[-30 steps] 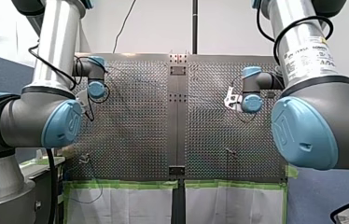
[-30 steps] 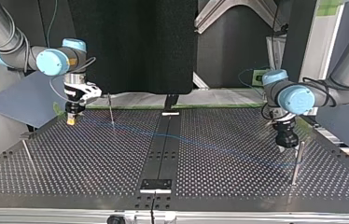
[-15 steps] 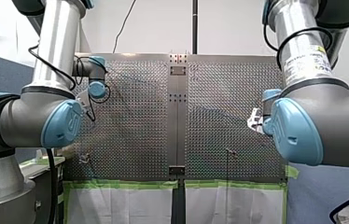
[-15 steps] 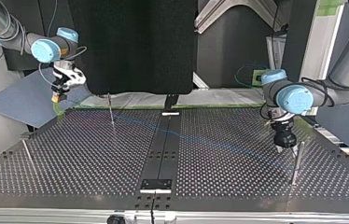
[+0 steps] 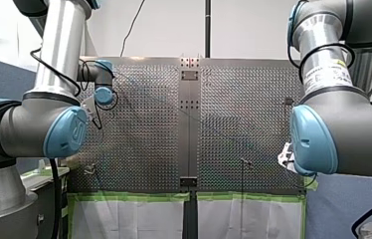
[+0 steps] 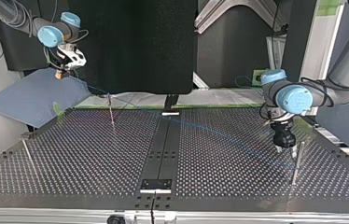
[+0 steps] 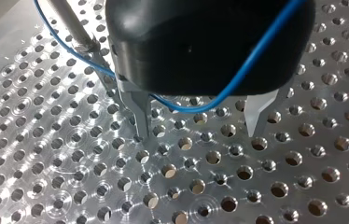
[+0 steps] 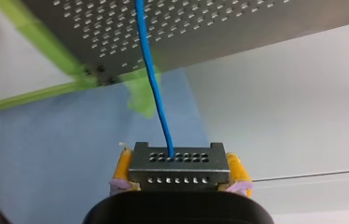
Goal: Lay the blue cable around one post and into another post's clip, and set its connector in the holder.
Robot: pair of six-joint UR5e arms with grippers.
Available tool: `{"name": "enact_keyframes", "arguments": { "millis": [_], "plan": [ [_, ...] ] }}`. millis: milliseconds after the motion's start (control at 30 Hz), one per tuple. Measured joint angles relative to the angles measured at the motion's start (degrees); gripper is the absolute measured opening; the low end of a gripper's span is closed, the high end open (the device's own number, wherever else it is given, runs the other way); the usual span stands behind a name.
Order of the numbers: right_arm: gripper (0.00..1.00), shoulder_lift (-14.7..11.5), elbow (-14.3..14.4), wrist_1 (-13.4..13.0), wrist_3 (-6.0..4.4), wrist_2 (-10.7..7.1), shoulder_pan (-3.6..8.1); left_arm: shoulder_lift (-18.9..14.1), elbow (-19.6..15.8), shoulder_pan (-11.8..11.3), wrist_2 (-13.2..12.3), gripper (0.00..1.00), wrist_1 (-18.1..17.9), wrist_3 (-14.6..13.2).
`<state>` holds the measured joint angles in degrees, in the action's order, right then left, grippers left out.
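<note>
My left arm (image 5: 62,50) and my right arm (image 5: 318,45) are silver tubes, grey joints, light-blue caps, black cables. A white label (image 5: 327,72) sits above the right elbow cap (image 5: 313,139). My left gripper (image 7: 198,132) is black with 2 tapered fingers (image 7: 142,112); my right gripper (image 8: 179,169) is yellow-padded.

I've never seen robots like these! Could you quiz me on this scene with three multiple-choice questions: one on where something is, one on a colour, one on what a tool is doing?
1. Where is the right tool?
A) over the table's middle
B) beyond the table edge, by the blue sheet
C) resting on a post

2. What colour are the pads holding the connector?
A) yellow
B) green
C) white

3. The left tool is:
A) shut on a post
B) open, gripping nothing
C) lying flat on its side

Answers:
1 B: the top view shows it hanging past the table's corner.
2 A: yellow shows on both sides of the connector.
3 B: its fingers stand apart, and the blue cable only crosses its body.
</note>
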<state>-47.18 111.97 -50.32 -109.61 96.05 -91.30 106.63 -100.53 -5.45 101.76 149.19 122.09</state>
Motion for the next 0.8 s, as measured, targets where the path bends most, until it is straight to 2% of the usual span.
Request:
{"name": "enact_keyframes", "arguments": {
  "millis": [133,233,433,667,800],
  "plan": [
    [0.00,2.21,1.57,-2.20,-0.06,-0.24,0.33,-0.01,0.00,-0.04,0.09,1.00,-0.08,-0.16],
    [0.00,4.14,0.83,-4.13,-0.41,-0.50,0.85,-0.01,0.00,-0.05,0.13,1.00,-0.08,-0.30],
    [0.00,8.06,-2.65,-8.06,-2.36,-1.37,2.35,-0.01,0.00,-0.05,0.09,1.00,-0.10,-0.43],
    [0.00,12.37,-6.92,-12.37,-5.23,-3.79,4.47,0.00,0.00,0.01,-0.03,1.00,-0.11,-0.45],
    [0.00,14.79,-9.34,-14.78,-6.06,-5.17,5.57,0.00,0.00,0.02,-0.05,1.00,-0.07,-0.66]
  ]
}}
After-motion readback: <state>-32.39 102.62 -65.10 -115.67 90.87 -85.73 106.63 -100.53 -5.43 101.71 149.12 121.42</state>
